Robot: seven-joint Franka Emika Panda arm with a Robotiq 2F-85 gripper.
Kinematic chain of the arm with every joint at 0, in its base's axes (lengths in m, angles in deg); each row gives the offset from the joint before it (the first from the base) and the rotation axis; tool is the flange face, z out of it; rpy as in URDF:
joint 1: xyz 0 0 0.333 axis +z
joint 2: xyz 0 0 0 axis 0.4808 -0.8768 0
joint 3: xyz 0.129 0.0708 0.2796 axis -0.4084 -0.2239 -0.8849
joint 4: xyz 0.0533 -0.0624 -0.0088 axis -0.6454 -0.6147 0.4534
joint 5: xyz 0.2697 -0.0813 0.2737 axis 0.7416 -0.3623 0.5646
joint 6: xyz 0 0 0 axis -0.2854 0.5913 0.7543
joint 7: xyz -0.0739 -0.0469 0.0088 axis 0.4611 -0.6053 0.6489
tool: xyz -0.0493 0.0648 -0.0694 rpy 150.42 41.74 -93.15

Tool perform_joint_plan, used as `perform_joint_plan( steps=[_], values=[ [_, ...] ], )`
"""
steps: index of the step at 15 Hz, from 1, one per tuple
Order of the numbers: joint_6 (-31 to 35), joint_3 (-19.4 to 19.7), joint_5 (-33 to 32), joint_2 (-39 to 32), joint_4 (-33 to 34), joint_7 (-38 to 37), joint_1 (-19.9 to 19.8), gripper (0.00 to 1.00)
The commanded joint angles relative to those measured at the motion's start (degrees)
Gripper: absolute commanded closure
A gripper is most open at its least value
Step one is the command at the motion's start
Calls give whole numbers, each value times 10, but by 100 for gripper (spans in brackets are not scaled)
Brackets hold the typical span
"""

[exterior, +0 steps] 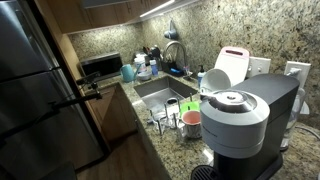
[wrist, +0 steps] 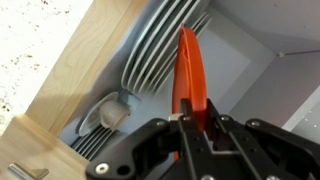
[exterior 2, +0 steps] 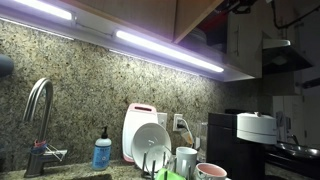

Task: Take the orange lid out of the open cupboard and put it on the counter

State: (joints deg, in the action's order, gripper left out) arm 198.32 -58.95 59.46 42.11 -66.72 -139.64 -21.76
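In the wrist view my gripper is shut on the lower edge of the orange lid. The lid is seen edge-on, standing upright between the fingers. It is inside the open cupboard, in front of the grey back wall and beside a stack of white plates. The granite counter shows in both exterior views, far below the cupboard. Neither the gripper nor the lid shows in the first exterior view.
The cupboard's wooden frame is on the left, with a white knobbed dish near it. On the counter stand a coffee machine, a pink cup, a white red-edged board, a dish rack and the steel sink.
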Motion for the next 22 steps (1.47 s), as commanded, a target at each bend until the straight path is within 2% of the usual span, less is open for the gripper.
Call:
perform_joint_plan(
  steps=[1,9,10,14,16,17,18,22],
  values=[
    [-16,-1,-5,55,-56,7,1,96],
    [-14,9,10,110,-163,4,16,96],
    [-7,-35,111,107,-184,82,-20,96],
    [-17,-59,251,101,-214,179,-14,96],
    [-22,-70,305,98,-218,223,-14,96],
    [-25,-81,324,94,-216,233,-27,96],
    [-26,-78,348,96,-215,252,-19,96],
    [-37,-90,394,104,-210,289,-46,96]
  ],
)
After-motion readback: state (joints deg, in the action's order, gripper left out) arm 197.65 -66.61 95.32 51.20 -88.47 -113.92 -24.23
